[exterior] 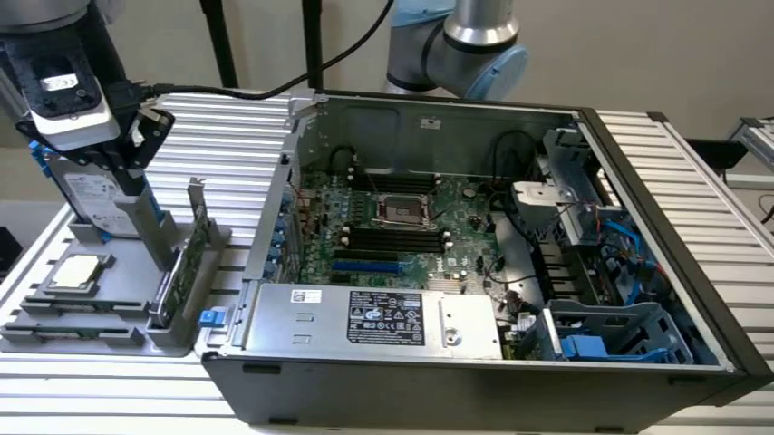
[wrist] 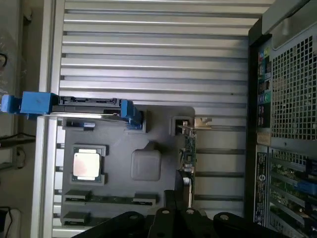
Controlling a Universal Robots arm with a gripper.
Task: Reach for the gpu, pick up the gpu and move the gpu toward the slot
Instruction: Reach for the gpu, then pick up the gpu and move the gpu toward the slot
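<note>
At the exterior view's left, the claw (exterior: 130, 159) hangs over the back of the gray holder (exterior: 169, 340), right by the silver hard drive (exterior: 91, 195) that stands there. I cannot tell if the claw is open or closed. The gpu (exterior: 181, 263) is not in it yet — it stands on its edge in the holder, on the side nearest the computer case (exterior: 484, 399). The claw could bump the hard drive, or grab the thin gpu crooked so it tips or slips out.
</note>
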